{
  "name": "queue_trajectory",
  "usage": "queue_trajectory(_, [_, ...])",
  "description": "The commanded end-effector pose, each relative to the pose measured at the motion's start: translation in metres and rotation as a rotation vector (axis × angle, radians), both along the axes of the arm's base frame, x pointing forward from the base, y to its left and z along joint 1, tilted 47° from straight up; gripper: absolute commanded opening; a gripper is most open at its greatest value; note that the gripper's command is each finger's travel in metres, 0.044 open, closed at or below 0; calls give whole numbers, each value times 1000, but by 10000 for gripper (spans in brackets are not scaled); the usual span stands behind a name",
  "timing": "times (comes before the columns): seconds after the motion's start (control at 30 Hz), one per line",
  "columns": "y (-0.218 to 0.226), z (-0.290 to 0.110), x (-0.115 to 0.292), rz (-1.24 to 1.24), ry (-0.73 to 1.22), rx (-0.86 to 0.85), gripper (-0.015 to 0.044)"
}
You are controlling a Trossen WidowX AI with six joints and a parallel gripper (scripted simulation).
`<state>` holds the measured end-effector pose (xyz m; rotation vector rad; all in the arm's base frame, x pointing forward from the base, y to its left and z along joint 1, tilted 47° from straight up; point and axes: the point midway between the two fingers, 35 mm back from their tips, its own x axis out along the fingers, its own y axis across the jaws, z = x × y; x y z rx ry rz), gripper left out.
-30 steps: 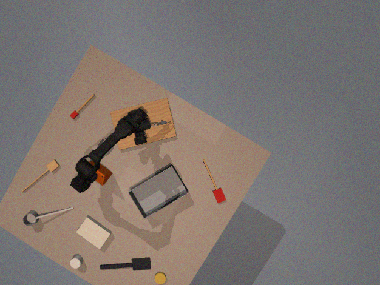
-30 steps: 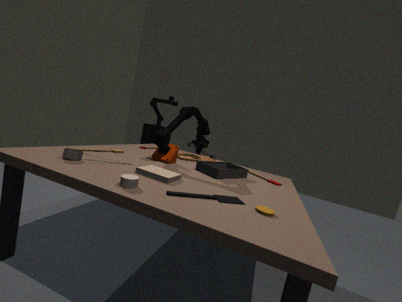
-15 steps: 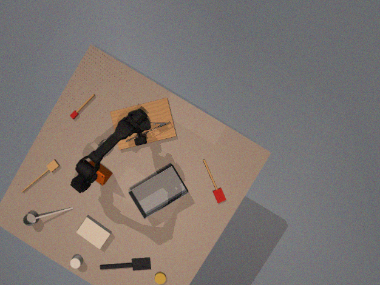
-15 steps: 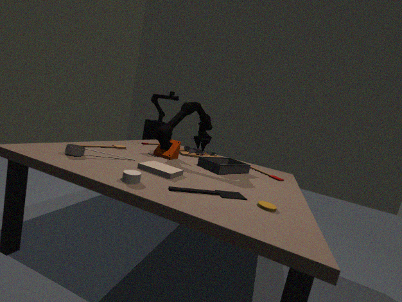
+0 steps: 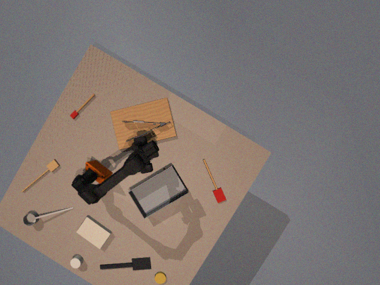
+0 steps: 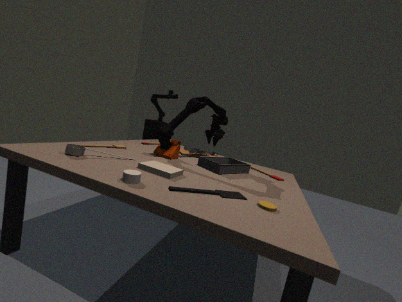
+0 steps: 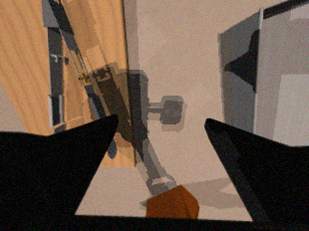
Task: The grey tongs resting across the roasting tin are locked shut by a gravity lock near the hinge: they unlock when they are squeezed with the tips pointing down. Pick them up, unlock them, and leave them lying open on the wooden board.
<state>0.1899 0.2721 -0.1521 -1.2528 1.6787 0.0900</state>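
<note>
Blk arm (image 5: 122, 171), orange base (image 5: 98, 169).

On the wooden board (image 5: 159, 107) the grey tongs (image 5: 146, 126) are seen lying spread in a V, the two arms joined near the board's right edge. The black arm (image 5: 122, 171) is stretched from its orange base (image 5: 98, 170) toward the board's near edge, with the gripper (image 5: 141, 140) just over that edge beside one tong arm. The roasting tin (image 5: 158, 190) is set apart below the board.
</note>
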Motion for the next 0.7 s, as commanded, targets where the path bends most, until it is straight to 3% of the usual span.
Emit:
queue_trajectory(0.0, [-7,-1,-5,21,21,-33,440])
queue_trajectory(0.33, [28,37,-8,10,13,-14,440])
queue_trajectory(0.67, [29,39,-8,10,13,-13,440])
